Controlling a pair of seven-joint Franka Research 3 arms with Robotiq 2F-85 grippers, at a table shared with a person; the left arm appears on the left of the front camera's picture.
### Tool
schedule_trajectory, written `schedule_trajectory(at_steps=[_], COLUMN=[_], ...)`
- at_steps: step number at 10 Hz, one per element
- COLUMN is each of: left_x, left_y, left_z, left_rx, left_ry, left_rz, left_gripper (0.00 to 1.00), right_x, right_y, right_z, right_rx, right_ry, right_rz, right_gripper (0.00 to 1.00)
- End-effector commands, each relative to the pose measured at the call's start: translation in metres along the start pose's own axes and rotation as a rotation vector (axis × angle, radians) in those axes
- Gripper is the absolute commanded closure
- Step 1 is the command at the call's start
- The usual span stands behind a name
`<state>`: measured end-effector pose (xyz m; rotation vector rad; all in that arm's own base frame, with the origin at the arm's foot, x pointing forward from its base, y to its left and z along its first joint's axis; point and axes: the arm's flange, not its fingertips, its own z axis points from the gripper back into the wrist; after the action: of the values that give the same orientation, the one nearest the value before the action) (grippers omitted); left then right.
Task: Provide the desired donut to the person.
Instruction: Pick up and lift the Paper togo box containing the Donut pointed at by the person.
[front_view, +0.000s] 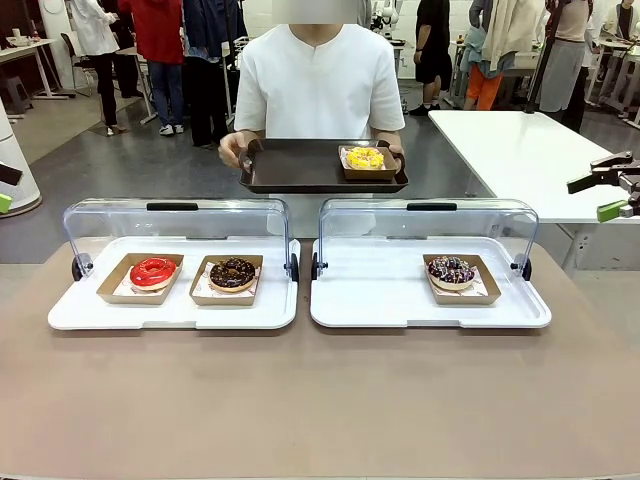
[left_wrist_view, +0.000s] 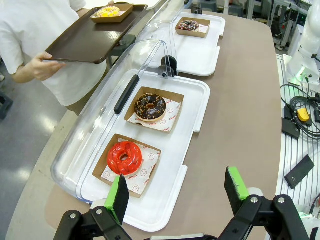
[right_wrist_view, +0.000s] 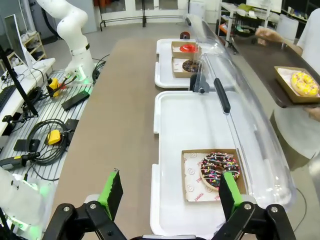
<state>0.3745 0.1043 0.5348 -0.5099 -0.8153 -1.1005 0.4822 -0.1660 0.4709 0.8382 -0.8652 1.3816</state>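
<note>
The person (front_view: 320, 85) in a white shirt stands at the far side and holds a dark brown tray (front_view: 295, 165) with both hands. On it lies a yellow donut (front_view: 364, 158) in a cardboard dish. A red donut (front_view: 153, 272) and a chocolate donut (front_view: 233, 273) sit in the left white tray (front_view: 90, 315). A sprinkled chocolate donut (front_view: 451, 271) sits in the right white tray (front_view: 380, 300). My left gripper (left_wrist_view: 176, 180) hovers open off the table's left end, short of the red donut (left_wrist_view: 124, 157). My right gripper (right_wrist_view: 171, 176) hangs open beside the sprinkled donut (right_wrist_view: 220, 171), holding nothing.
Both white trays have clear hinged lids (front_view: 175, 225) standing open toward the person. A white side table (front_view: 520, 150) stands at the back right. Cables and boxes (right_wrist_view: 45, 140) lie on the bench beside the brown tabletop (front_view: 320, 400). Bystanders stand far behind.
</note>
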Motion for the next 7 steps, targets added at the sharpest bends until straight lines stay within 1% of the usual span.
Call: schedule_trajectory(at_steps=[1,7], left_x=[0.0003,0.0003], left_y=[-0.0001,-0.0001], left_z=[0.0006,0.0006], left_rx=[-0.003,-0.003], left_ry=[-0.013,-0.013], left_rz=[-0.005,-0.005], left_gripper=[0.00,0.00], right_x=[0.0015,0.0015], right_y=[-0.0033,-0.0033], right_z=[0.0013,0.0013], right_rx=[-0.006,-0.006], right_ry=[-0.007,-0.007], right_rz=[-0.003,-0.003], right_gripper=[0.00,0.00])
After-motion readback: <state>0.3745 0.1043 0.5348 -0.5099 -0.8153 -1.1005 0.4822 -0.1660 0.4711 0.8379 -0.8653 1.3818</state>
